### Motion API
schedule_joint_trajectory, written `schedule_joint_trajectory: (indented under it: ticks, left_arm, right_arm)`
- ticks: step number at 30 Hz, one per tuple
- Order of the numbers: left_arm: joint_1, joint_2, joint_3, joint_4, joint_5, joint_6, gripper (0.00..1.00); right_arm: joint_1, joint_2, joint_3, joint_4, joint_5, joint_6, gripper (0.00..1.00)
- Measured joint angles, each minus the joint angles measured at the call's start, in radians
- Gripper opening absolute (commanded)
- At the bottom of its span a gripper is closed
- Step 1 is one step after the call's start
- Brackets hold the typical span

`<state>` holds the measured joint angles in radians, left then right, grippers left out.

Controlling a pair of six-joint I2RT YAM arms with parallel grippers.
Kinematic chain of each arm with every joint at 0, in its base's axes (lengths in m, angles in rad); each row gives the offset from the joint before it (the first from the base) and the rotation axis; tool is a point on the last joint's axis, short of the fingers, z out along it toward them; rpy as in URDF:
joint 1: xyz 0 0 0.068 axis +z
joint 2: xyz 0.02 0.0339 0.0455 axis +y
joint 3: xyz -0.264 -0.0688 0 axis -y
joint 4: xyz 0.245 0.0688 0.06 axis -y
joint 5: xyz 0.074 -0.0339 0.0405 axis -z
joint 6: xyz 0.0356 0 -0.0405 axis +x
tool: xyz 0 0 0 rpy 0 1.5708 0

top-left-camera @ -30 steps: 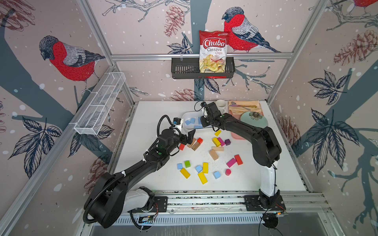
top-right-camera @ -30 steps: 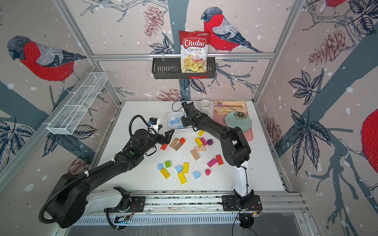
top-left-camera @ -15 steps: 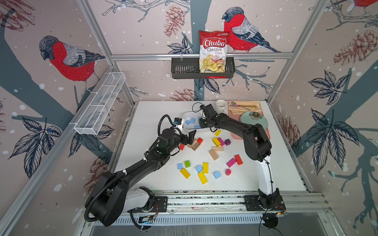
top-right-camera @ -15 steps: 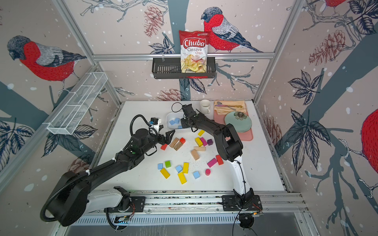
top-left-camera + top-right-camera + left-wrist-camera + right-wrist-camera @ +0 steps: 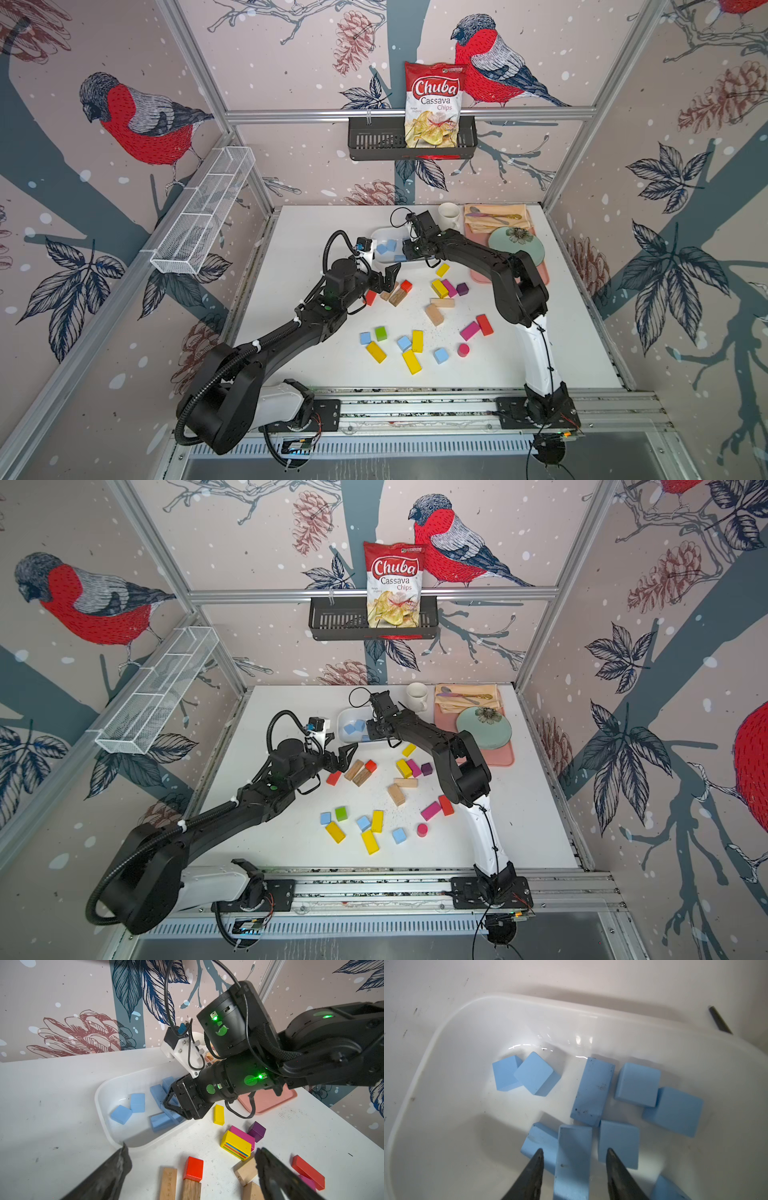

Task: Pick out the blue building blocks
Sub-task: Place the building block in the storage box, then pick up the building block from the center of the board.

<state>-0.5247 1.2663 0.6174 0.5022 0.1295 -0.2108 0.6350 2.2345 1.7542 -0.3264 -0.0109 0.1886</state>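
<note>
Several blue building blocks [image 5: 593, 1091] lie in the white tray [image 5: 467, 1043] at the back of the table. My right gripper [image 5: 575, 1150] hangs open over that tray [image 5: 376, 232]; one blue bar [image 5: 573, 1167] stands between its fingers with a gap on each side. Three more blue blocks [image 5: 365, 337] [image 5: 403, 343] [image 5: 440, 355] sit loose on the table near the front, seen in both top views [image 5: 325, 818]. My left gripper [image 5: 192, 1148] is wide open and empty, high above the table near a red block [image 5: 194, 1167] and tan wooden bars, beside the tray's near rim.
Yellow [image 5: 411, 360], pink [image 5: 469, 330], red [image 5: 484, 324], green [image 5: 380, 332], purple [image 5: 462, 288] and tan [image 5: 434, 314] blocks are scattered mid-table. A pink tray [image 5: 540, 274] with a green plate [image 5: 515, 245], a napkin with cutlery and a mug [image 5: 449, 215] stand at the back right.
My right gripper's jaws have parted over the white tray, freeing the blue bar they were shut on. The left arm has not moved.
</note>
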Motion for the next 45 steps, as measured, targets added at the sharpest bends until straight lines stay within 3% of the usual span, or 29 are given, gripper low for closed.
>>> schedule_joint_trajectory:
  ticks: [6, 19, 24, 31, 45]
  left_arm:
    - [0.0, 0.004, 0.006, -0.002, 0.005, -0.003, 0.97]
    - [0.0, 0.003, 0.036, -0.062, 0.069, 0.01, 0.97]
    - [-0.023, 0.0, 0.061, -0.144, 0.076, 0.046, 0.96]
    - [-0.124, 0.006, 0.141, -0.323, 0.023, 0.119, 0.92]
    - [-0.172, 0.071, 0.259, -0.652, 0.061, 0.192, 0.85]
  right_arm:
    - [-0.001, -0.058, -0.037, 0.0, -0.026, 0.0, 0.6]
    - [-0.014, -0.412, -0.318, 0.109, -0.073, -0.04, 0.99]
    - [-0.023, -0.549, -0.466, 0.151, -0.121, -0.083, 0.99]
    - [-0.026, -0.735, -0.695, 0.229, -0.188, -0.111, 1.0]
    - [0.008, -1.082, -1.006, 0.342, -0.28, -0.084, 0.99]
